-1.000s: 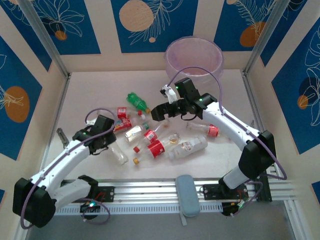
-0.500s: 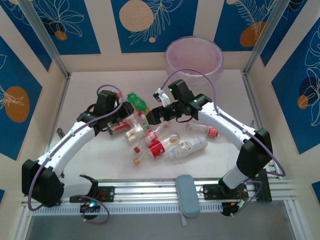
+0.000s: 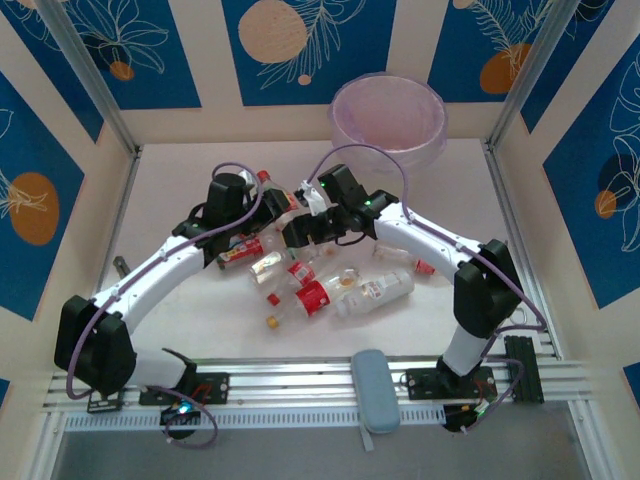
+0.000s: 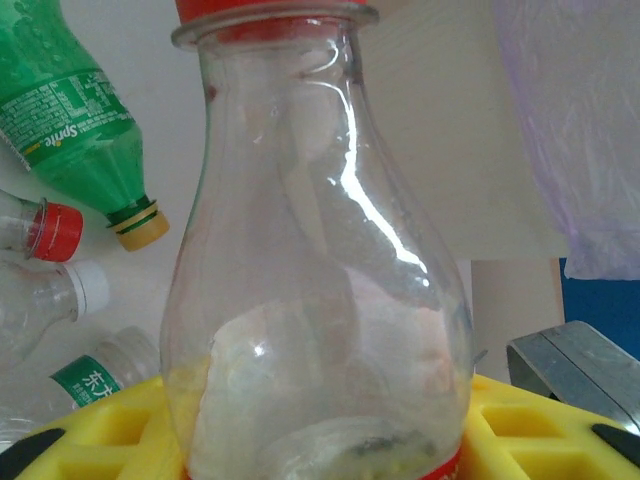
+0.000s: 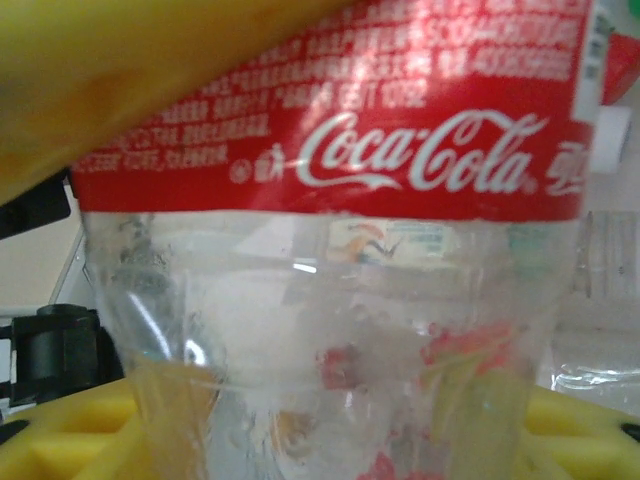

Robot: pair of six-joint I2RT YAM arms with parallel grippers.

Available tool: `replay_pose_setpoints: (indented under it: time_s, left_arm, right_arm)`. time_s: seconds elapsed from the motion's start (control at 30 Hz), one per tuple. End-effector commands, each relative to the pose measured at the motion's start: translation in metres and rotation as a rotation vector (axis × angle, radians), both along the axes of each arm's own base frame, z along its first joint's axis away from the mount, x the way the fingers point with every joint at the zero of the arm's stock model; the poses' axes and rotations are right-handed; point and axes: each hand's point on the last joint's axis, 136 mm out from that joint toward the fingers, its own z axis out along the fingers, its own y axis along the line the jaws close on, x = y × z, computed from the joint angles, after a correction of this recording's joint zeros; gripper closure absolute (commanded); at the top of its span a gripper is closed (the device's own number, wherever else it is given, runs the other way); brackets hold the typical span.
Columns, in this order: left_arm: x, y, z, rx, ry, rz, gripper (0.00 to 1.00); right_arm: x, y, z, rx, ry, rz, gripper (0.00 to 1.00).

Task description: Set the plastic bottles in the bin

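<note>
Stretched the left arm on a long slant from its near-left base to mid-table, wrist aimed at the far side. Clamped the left gripper (image 4: 320,445) tight around the middle of a clear red-capped bottle (image 4: 320,250), long axis in line with the fingers, cap leading away toward the far left of the table (image 3: 460,200).

Bent the right arm at the elbow above its near-right base and ran the forearm back to the left, right gripper (image 3: 297,232) tipped down at the bottle heap (image 3: 320,290), just beside the left wrist. Set its fingers either side of a Coca-Cola bottle (image 5: 330,250), red label uppermost in the right wrist view. Could not tell whether squeezed firm on it.

Showed, in the left wrist view, a green Sprite bottle (image 4: 70,130) lying on the table, yellow cap slanting toward the held bottle.
</note>
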Motion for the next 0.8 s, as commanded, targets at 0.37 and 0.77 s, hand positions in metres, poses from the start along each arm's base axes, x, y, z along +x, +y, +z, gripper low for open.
replay_pose_setpoints:
  time_s: [0.37, 0.77]
  left_arm:
    - [-0.001, 0.002, 0.011, -0.027, -0.052, 0.006, 0.12]
    - [-0.036, 0.102, 0.011, 0.064, -0.035, 0.194, 0.01]
  right_arm:
    - [0.013, -0.005, 0.016, -0.023, -0.085, -0.045, 0.50]
    - [0.043, -0.053, 0.121, -0.062, -0.398, -0.107, 0.53]
